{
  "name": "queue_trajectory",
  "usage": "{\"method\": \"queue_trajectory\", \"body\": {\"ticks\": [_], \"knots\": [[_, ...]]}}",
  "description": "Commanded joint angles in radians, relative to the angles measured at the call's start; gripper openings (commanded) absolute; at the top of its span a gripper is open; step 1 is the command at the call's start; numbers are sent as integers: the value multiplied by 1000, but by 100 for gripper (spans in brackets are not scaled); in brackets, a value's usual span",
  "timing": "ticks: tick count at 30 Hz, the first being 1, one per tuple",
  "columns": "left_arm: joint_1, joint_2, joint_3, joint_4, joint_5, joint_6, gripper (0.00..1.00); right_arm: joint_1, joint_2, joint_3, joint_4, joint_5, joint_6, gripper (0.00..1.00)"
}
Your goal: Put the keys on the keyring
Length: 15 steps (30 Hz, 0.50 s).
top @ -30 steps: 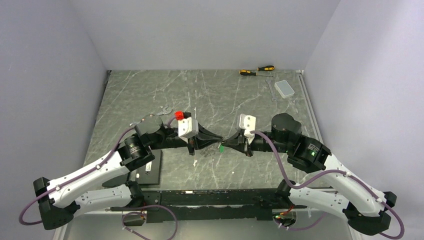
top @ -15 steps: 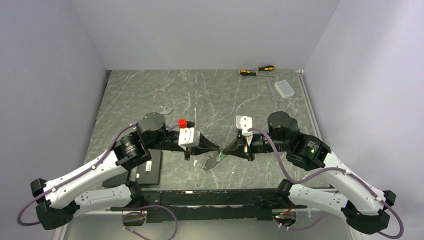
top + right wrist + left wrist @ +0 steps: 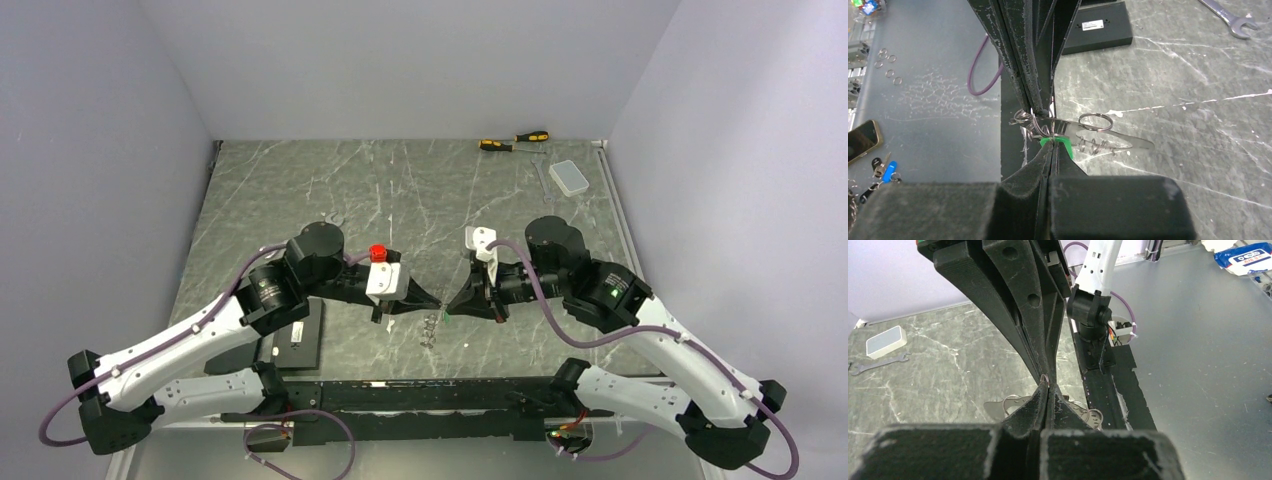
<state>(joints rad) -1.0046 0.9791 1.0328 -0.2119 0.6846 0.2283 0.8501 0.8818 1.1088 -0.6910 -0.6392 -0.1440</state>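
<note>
My two grippers meet tip to tip above the table's front middle. My right gripper [image 3: 451, 305] is shut on the green head of the small key [image 3: 1064, 143], which pokes out at its tips [image 3: 1052, 146]. My left gripper [image 3: 435, 302] is shut on the thin metal keyring [image 3: 1044, 378] at its tips [image 3: 1047, 390]. In the right wrist view the keyring's wire loops [image 3: 1095, 121] stand out on both sides of the left fingers [image 3: 1020, 65], right above the key head. The key's blade is hidden between the fingers.
Two yellow-and-black screwdrivers [image 3: 515, 141] and a clear box [image 3: 569, 178] lie at the back right. A silver wrench [image 3: 1229, 17] lies behind the left arm. A flat black box [image 3: 300, 337] sits by the left base. A black rail [image 3: 420, 392] runs along the near edge.
Both wrists have turned and shifted while staying tip to tip. The ring that hung wide below the tips half a second ago now hangs as a narrow string of loops below the tips.
</note>
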Motion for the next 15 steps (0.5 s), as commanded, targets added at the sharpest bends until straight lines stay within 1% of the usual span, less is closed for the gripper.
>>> {"method": "queue_trajectory", "body": {"ticks": [1,4,7,9,11,13,15], "knots": [[-5,-7,38,12,48,22,0,-19,-1,10,71,-54,16,0],[-6,-33,7,83,32,-9,0,-41,-9,-29,103,-99,24,0],[-6,-54,-25,138,37,-34,0,-92,-27,-70,171,-195,52,0],[-6,-53,-23,132,51,-30,0,-131,-23,-69,187,-270,63,0],[-6,-36,0,90,69,-13,0,-147,-1,-44,161,-322,53,0],[-6,-19,23,45,68,5,0,-152,26,-7,108,-338,24,0],[-6,-24,9,88,34,-19,0,-151,33,7,95,-265,31,0]]}}
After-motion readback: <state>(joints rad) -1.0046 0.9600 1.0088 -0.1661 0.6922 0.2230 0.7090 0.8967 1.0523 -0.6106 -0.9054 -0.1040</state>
